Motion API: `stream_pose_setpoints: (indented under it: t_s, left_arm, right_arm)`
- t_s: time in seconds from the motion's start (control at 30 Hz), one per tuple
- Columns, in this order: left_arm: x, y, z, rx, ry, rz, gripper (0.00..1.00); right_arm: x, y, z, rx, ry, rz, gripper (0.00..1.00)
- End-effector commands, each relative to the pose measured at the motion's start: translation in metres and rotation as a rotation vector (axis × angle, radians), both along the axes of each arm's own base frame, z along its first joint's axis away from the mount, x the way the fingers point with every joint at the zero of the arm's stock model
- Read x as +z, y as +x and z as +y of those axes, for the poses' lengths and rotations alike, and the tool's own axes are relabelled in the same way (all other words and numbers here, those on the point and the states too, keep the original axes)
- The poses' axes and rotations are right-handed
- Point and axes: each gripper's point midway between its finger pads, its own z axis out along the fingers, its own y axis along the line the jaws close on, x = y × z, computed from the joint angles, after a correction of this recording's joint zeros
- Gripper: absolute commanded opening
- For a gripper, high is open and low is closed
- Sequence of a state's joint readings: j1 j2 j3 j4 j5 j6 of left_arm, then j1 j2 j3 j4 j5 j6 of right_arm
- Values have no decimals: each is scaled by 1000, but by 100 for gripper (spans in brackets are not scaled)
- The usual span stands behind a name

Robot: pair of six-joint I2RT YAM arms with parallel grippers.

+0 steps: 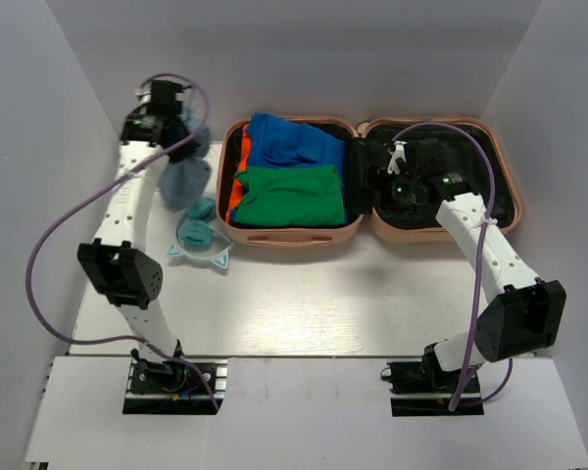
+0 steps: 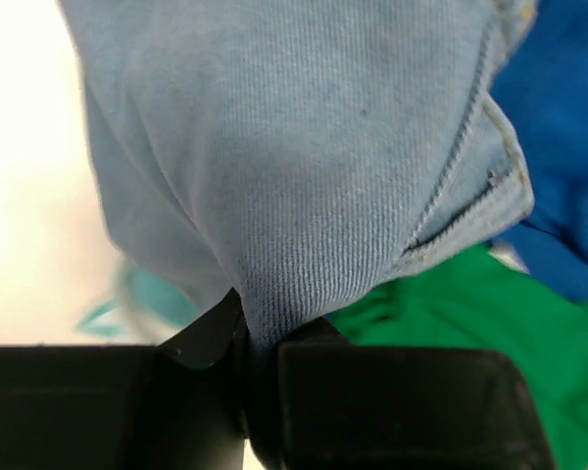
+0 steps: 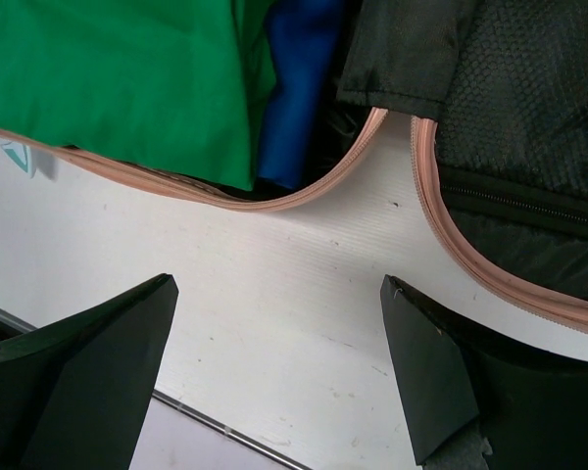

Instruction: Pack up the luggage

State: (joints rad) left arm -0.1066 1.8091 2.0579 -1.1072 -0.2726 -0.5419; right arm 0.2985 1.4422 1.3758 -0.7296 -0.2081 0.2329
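Note:
The pale pink luggage (image 1: pixel 294 238) lies open at the back of the table. Its left half holds a folded green garment (image 1: pixel 292 194), a blue one (image 1: pixel 289 142) and an orange one (image 1: pixel 237 186). Its right half (image 1: pixel 505 196) shows black lining. My left gripper (image 1: pixel 181 142) is raised left of the luggage, shut on a light blue garment (image 1: pixel 183 181) that hangs below it. The left wrist view shows the cloth (image 2: pixel 323 147) pinched between the jaws (image 2: pixel 255 338). My right gripper (image 1: pixel 397 186) is open and empty over the right half; its wrist view (image 3: pixel 276 284) shows the pink rim (image 3: pixel 314 196).
Teal cloth items (image 1: pixel 198 235) lie on the table left of the luggage, below the hanging garment. Grey walls close in the table at the back and both sides. The white table (image 1: pixel 294 304) runs in front of the luggage.

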Motion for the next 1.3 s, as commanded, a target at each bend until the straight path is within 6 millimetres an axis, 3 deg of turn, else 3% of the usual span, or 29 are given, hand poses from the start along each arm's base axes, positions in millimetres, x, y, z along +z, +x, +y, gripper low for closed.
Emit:
stream_pose_setpoints:
  t_s: [0.0,0.03,0.07,0.13,0.23,0.3,0.43,0.47,0.6,0.7,0.77,0.8,0.87,0.9,0.97,1.03,1.07,1.1,1.23,1.27]
  left_arm:
    - [84,38,-63,-58,-50,-337,0]
    - [81,45,-70,-61,-39,-341,0]
    - [90,54,-79,-73,-47,-396,0]
    - [75,62,-107,-128,-41,-386,0]
    - [75,75,-137,-184,-52,-426,0]
    - [56,85,-159,-213,-54,-401,0]
    - [27,103,-179,-167,-44,-412,0]
    - [10,111,-183,-147,-45,-396,0]
    - [-5,121,-203,-116,-46,-417,0]
    - [-4,120,-217,-126,-65,-435,2]
    - [-5,119,-228,-151,-72,-445,11]
    - [-7,116,-237,-184,-72,-440,33]
    - [-10,110,-255,-265,-58,-440,66]
    - [-8,105,-265,-312,-44,-442,99]
    - [-9,94,-281,-417,19,-435,100]
    - [7,78,-295,-469,45,-468,100]
    - [-3,74,-293,-525,130,-448,100]
    - [14,65,-295,-539,140,-479,100]
    - [41,56,-261,-482,219,-478,100]
    - [35,51,-249,-471,236,-428,100]
  right_arm:
    - [8,2,-3,-30,15,-38,90]
    - [8,3,-5,-38,17,-38,90]
    - [7,1,-4,-36,20,-33,90]
    - [6,0,-4,-38,21,-28,90]
    - [5,-1,-5,-41,21,-28,90]
    - [3,-2,-5,-41,22,-24,90]
    - [2,-2,-6,-48,23,-23,90]
    - [2,-3,-6,-47,23,-21,90]
    - [0,-5,-6,-51,26,-13,90]
    - [-2,-6,-6,-52,25,-7,90]
    - [-4,-6,-7,-55,23,-1,90]
    - [-5,-5,-6,-51,21,-1,90]
    - [-5,-1,-7,-49,12,-3,90]
    - [-6,3,-6,-44,7,-3,90]
    - [-6,11,-6,-45,2,3,90]
    - [4,24,1,-42,27,2,90]
    - [1,34,5,-40,31,23,90]
    - [3,37,11,-24,51,26,90]
    - [15,59,36,7,151,35,90]
    - [24,68,47,18,209,40,90]
